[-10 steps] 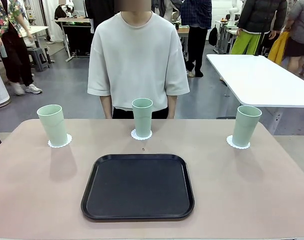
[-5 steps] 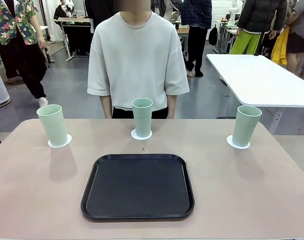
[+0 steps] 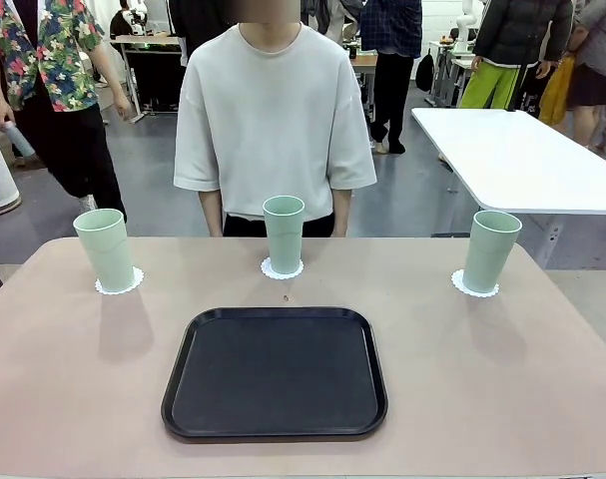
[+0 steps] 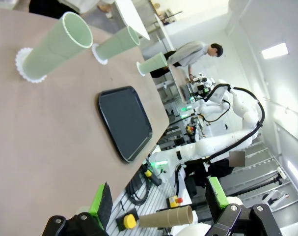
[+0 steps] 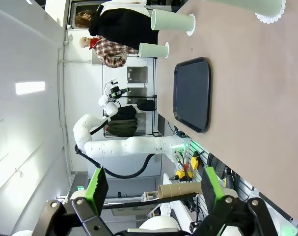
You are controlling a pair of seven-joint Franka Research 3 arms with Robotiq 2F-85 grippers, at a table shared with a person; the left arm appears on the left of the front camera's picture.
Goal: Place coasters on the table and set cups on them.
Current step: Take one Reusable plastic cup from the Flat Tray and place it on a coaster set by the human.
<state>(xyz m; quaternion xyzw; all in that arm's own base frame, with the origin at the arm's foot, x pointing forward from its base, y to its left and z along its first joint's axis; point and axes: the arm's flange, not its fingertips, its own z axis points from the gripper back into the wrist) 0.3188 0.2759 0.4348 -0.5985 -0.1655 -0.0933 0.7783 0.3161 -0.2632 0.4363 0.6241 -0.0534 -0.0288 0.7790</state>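
Cups (image 3: 284, 233) each stand on coasters (image 3: 282, 269), ready for the person; I read both grippers (image 4: 158, 204) (image 5: 151, 189) wide, empty

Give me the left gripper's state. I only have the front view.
Observer: Left gripper is open, nothing between its pads.
Operator: Right one?
Observer: Right gripper is open and empty too, aimed along the table past the tray.
Operator: Any cup close to the left fingers?
Observer: No. In the left wrist view the nearest cup stands on its coaster, far beyond the fingertips.
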